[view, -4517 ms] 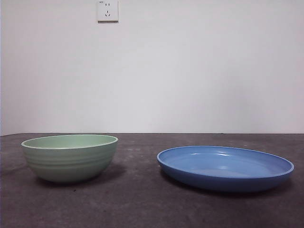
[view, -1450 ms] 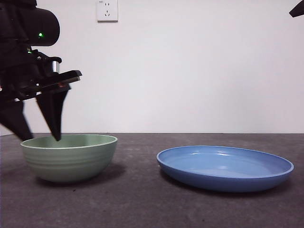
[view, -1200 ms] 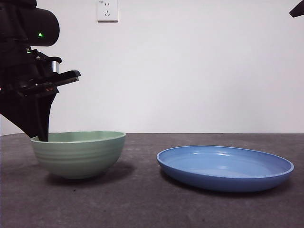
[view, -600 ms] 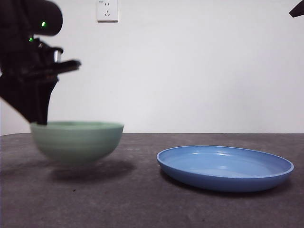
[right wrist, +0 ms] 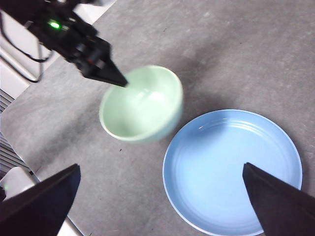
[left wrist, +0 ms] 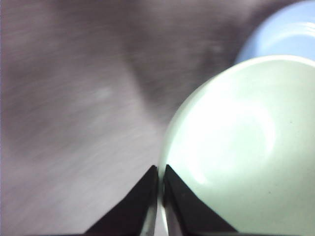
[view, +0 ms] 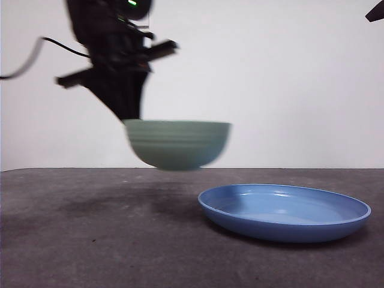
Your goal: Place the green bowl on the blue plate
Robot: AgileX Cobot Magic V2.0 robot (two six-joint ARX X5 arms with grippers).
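The green bowl (view: 178, 144) hangs in the air above the table, blurred by motion, just left of the blue plate (view: 284, 211). My left gripper (view: 129, 111) is shut on the bowl's left rim; its jaws (left wrist: 159, 172) pinch the rim of the green bowl (left wrist: 241, 147), with the blue plate (left wrist: 285, 34) just beyond. From the right wrist view the green bowl (right wrist: 142, 105) floats beside the blue plate (right wrist: 231, 169), held by the left gripper (right wrist: 120, 82). My right gripper (right wrist: 160, 196) stands open high above the table, holding nothing.
A dark grey table top (view: 90, 240) carries the plate. A white wall with a socket stands behind. The right arm shows only as a black tip (view: 376, 12) at the top right corner.
The left gripper closed on the bowl's rim, lifted it off the table and has carried it up and to the right toward the plate. The plate has not moved.
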